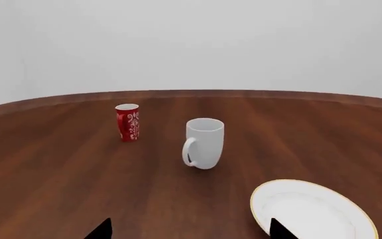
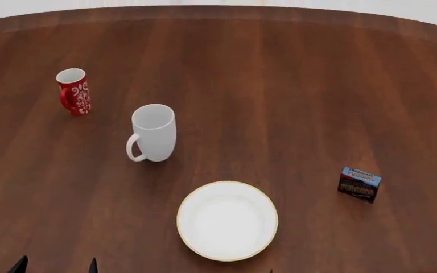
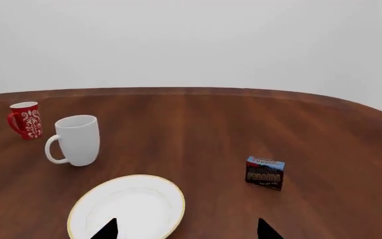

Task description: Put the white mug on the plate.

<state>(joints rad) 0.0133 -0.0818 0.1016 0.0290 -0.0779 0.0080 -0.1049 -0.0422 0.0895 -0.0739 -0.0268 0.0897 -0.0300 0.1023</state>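
The white mug (image 2: 154,132) stands upright on the wooden table, its handle toward the robot's left. It also shows in the left wrist view (image 1: 204,143) and the right wrist view (image 3: 77,140). The plate (image 2: 227,220), white with a gold rim, lies empty nearer the robot, apart from the mug; it also shows in both wrist views (image 1: 310,209) (image 3: 128,206). My left gripper (image 1: 191,234) is open and empty, well short of the mug; its tips show at the head view's bottom left (image 2: 57,267). My right gripper (image 3: 185,233) is open and empty short of the plate, off its near right side.
A small red mug (image 2: 74,91) with a white pattern stands behind and left of the white mug. A small pudding box (image 2: 359,184) stands to the plate's right. The round wooden table (image 2: 295,85) curves away at the back, before a plain wall.
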